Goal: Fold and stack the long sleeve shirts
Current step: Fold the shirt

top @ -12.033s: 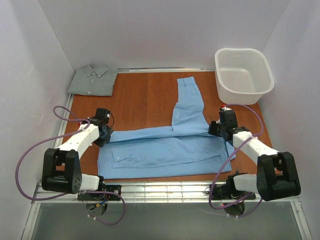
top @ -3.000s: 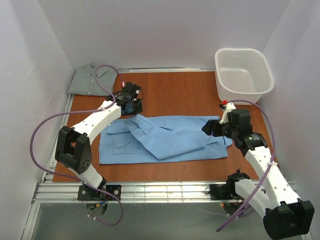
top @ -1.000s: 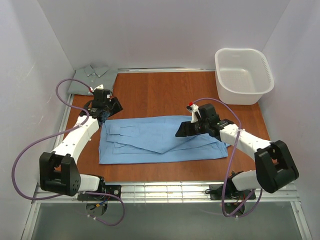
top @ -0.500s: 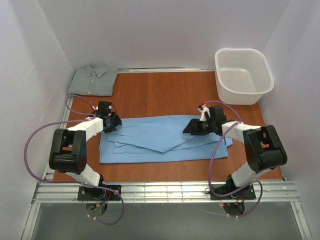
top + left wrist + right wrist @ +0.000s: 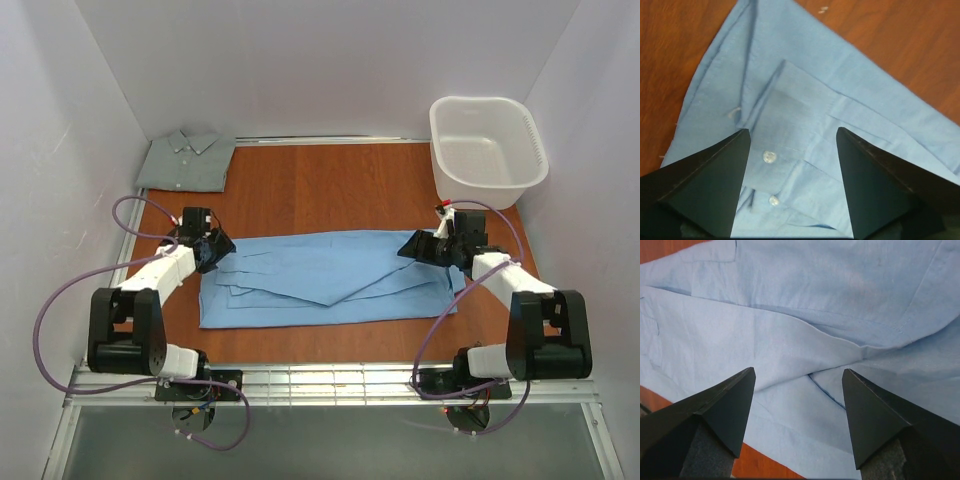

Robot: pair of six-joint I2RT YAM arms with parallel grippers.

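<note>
The light sky-blue shirt (image 5: pixel 320 272) lies on the wooden table as a long flat strip with its sleeves folded in. My left gripper (image 5: pixel 220 250) is at its left end, open and low over a buttoned cuff (image 5: pixel 771 157), with cloth showing between the fingers (image 5: pixel 715 185). Over the strip's right end my right gripper (image 5: pixel 409 246) is open too; in the right wrist view (image 5: pixel 798 371) it frames overlapping folds and a hem, and nothing is gripped. The grey-green shirt (image 5: pixel 186 160) sits folded at the back left corner, apart from both grippers.
A white plastic basket (image 5: pixel 488 150) stands at the back right, just behind the right arm. Bare wood (image 5: pixel 320 190) stretches between the blue shirt and the back wall. White walls close in both sides, and a metal rail runs along the near edge.
The left gripper has come down from behind the shirt to its left end. The right gripper has slid from the shirt's right half out to its right end. The shirt lies flat.
</note>
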